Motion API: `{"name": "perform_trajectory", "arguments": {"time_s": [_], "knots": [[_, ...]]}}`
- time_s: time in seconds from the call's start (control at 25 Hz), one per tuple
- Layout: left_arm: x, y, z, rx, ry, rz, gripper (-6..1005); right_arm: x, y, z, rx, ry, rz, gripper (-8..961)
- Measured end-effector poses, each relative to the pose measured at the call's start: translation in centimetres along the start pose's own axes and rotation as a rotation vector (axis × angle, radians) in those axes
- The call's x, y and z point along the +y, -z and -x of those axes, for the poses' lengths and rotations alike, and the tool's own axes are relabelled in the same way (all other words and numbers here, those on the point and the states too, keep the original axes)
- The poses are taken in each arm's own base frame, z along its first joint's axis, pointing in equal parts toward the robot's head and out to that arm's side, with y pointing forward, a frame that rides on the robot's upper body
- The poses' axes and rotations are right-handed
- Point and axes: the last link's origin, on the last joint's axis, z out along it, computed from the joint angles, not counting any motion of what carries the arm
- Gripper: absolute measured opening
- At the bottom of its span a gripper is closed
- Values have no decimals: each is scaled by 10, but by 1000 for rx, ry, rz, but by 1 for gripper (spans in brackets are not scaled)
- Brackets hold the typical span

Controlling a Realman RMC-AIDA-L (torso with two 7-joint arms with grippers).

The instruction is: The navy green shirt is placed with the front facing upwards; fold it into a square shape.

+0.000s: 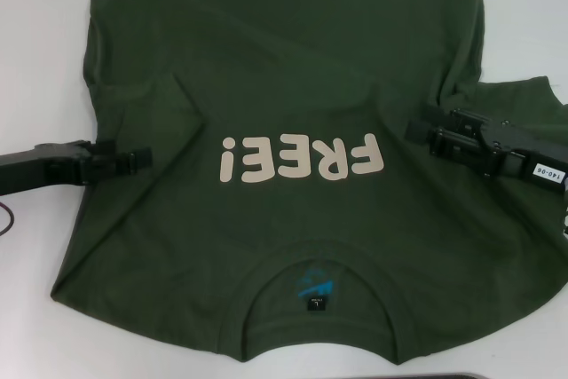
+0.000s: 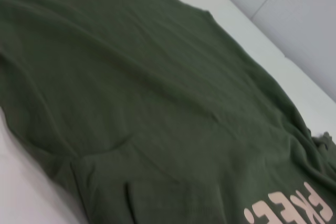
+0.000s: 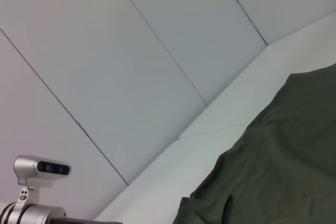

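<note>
White counter (image 1: 35, 255) carries everything: at the frame's left the left hand (image 1: 142, 158), wide open, meets the sleeve edge, while at the right the right hand (image 1: 424, 135) is open at a bunched fold. Outward spreads the navy green shirt (image 1: 284, 68), print up, collar at the bottom edge; the side folds are not in hand, and next each flank likely needs carrying toward the lettering.

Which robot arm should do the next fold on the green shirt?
Probably the right. The right gripper is at a bunched, lifted sleeve of the navy green shirt. The left gripper sits at the opposite, flatter edge.
</note>
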Motion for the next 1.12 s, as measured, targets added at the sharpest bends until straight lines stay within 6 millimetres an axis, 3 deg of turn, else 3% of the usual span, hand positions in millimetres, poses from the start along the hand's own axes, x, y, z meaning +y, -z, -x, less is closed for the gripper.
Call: {"name": "perform_trajectory", "arguments": {"time_s": [1.12], "knots": [[-6, 0, 5, -48, 3, -38, 877, 1, 0, -2, -1, -9, 3, 704]]}}
